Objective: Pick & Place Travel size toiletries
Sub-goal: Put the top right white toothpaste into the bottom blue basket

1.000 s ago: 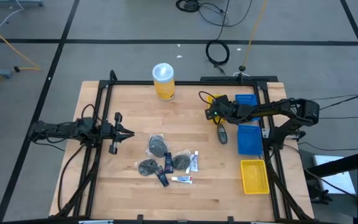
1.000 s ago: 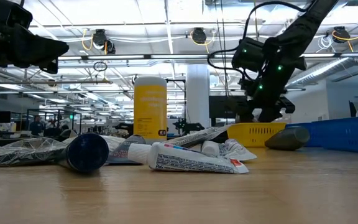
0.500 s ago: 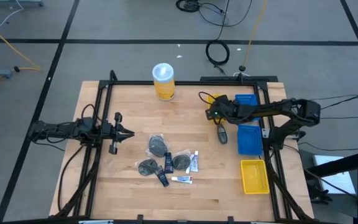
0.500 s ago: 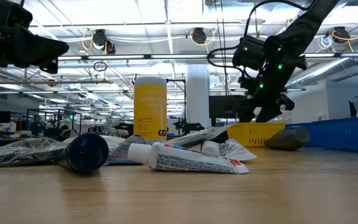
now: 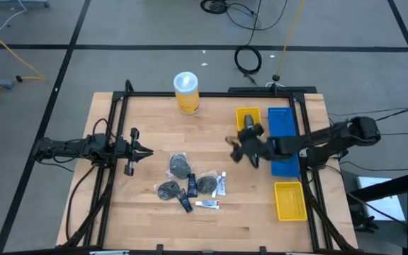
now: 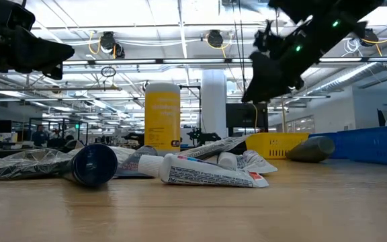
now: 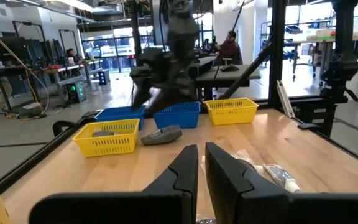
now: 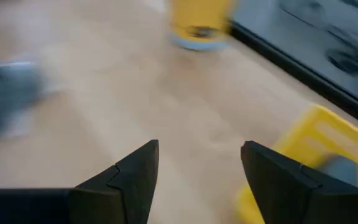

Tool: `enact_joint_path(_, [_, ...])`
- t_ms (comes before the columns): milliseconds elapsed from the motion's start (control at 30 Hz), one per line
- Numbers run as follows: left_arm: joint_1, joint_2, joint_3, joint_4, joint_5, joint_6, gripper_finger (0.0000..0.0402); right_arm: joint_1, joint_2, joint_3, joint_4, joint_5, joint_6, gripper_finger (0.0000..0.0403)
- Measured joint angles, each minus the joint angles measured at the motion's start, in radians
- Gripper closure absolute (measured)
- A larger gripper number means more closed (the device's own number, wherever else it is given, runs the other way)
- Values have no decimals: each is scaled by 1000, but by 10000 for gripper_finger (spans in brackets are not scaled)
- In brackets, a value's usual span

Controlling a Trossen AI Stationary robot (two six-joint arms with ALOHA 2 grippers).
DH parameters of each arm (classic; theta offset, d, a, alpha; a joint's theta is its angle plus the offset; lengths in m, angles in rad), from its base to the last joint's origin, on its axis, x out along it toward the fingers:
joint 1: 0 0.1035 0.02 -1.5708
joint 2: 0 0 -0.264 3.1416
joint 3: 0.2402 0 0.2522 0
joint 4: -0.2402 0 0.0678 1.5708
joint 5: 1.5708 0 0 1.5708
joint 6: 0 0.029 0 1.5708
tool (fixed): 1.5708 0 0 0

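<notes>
The toiletries lie in a pile (image 5: pixel 192 185) on the middle of the table: dark grey round pouches (image 5: pixel 179 166), small dark-blue bottles (image 5: pixel 190 187) and thin white tubes (image 5: pixel 222 184). One grey oval piece (image 7: pixel 161 135) lies alone on the wood in front of the trays, and another (image 7: pixel 104 132) sits in the far yellow tray (image 5: pixel 247 117). My right gripper (image 5: pixel 233 149) hovers open above the table between the pile and the trays, holding nothing. My left gripper (image 5: pixel 144 150) hangs shut left of the pile.
A tall yellow canister with a white lid (image 5: pixel 187 92) stands at the far edge. Two blue trays (image 5: pixel 281 120) (image 5: pixel 285 161) and a second yellow tray (image 5: pixel 290 200) line the right side. Bare wood lies between the pile and the trays.
My right gripper has swung away from the far yellow tray, moving fast toward the table's near edge and the pile, and it now stands higher in the low view. The lone grey oval piece has stayed on the table.
</notes>
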Motion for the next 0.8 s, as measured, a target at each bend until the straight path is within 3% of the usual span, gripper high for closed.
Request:
enact_joint_path(133, [0, 0, 0, 0, 0, 0, 369, 109, 22, -1, 100, -64, -73, 195])
enact_joint_path(233, [0, 0, 0, 0, 0, 0, 369, 152, 47, -24, 255, -207, -93, 197])
enact_joint_path(400, [0, 0, 0, 0, 0, 0, 369, 177, 143, -95, 555, -391, 73, 193])
enact_joint_path(467, [0, 0, 0, 0, 0, 0, 369, 178, 161, -92, 528, -393, 171, 190])
enact_joint_path(667, [0, 0, 0, 0, 0, 0, 369, 221, 176, -27, 193, -394, 317, 163])
enact_joint_path(800, [0, 0, 0, 0, 0, 0, 369, 227, 177, -14, 153, -386, 350, 141])
